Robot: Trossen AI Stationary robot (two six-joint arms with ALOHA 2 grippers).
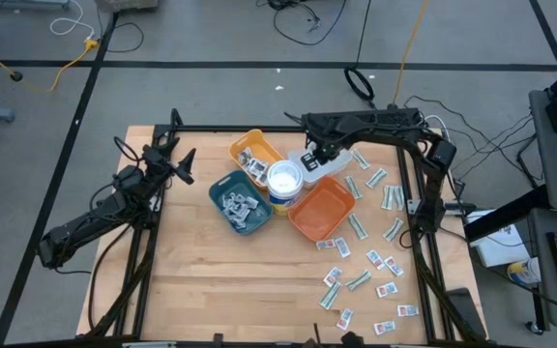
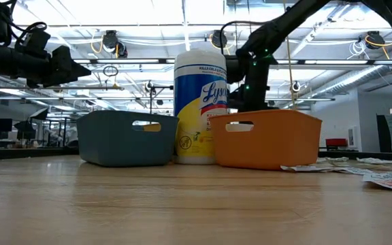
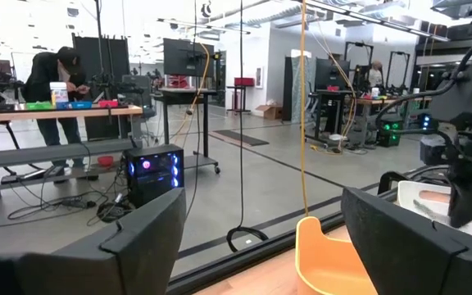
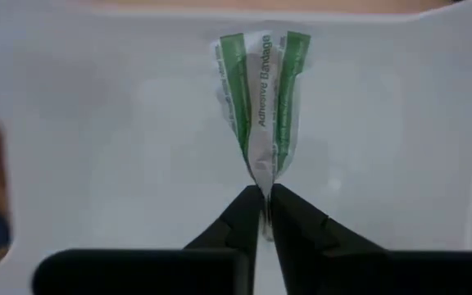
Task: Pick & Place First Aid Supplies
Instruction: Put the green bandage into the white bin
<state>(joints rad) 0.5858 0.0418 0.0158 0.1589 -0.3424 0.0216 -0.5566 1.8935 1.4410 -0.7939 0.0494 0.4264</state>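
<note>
The right gripper (image 4: 264, 197) has its jaws pinched on a green-white adhesive bandage strip (image 4: 262, 98) held just ahead of them over a white tray (image 4: 97, 123), while the left gripper (image 1: 184, 164) waits with jaws apart.

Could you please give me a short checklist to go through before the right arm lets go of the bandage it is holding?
1. Grip: the right gripper pinches the narrow green-and-white adhesive bandage packet at one end. Ok.
2. Position: in the high view the right gripper sits over the white plastic tray, and a white surface fills the wrist view. Ok.
3. Height above the tray floor: cannot tell.
4. Left gripper open, raised at the table's left side, away from the trays. Ok.
5. Neighbours: the white round wipes tub and the orange plastic tray stand close by; clearance when withdrawing: cannot tell.
</note>
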